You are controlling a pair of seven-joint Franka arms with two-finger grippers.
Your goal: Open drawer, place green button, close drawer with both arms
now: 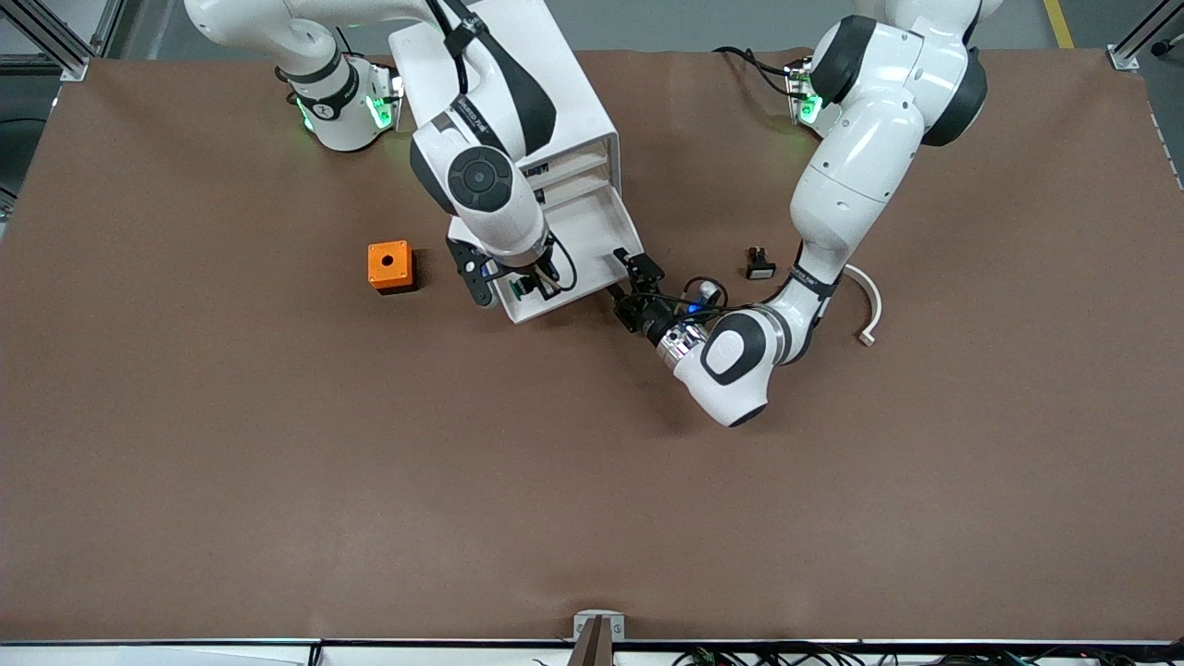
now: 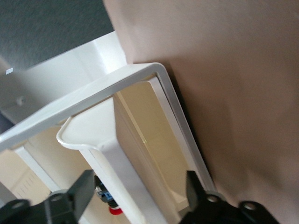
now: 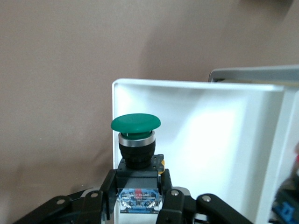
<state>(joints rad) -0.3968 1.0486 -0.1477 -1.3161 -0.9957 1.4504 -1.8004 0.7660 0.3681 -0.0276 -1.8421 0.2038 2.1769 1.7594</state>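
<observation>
— Which step is this?
— Placing. The right gripper (image 3: 138, 198) pinches the button (image 3: 136, 140) over the pulled-out drawer (image 1: 592, 242).
— And the left gripper (image 1: 632, 289)?
— Spread wide (gripping nothing) at the drawer's front.
— Next?
— Probably a gentle lowering and release.

Glossy plastic drawer (image 3: 205, 140), seemingly smooth

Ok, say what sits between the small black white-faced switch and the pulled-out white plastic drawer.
The left gripper, open at the rim of the drawer, with its wrist toward the switch; the front view shows it.
</observation>
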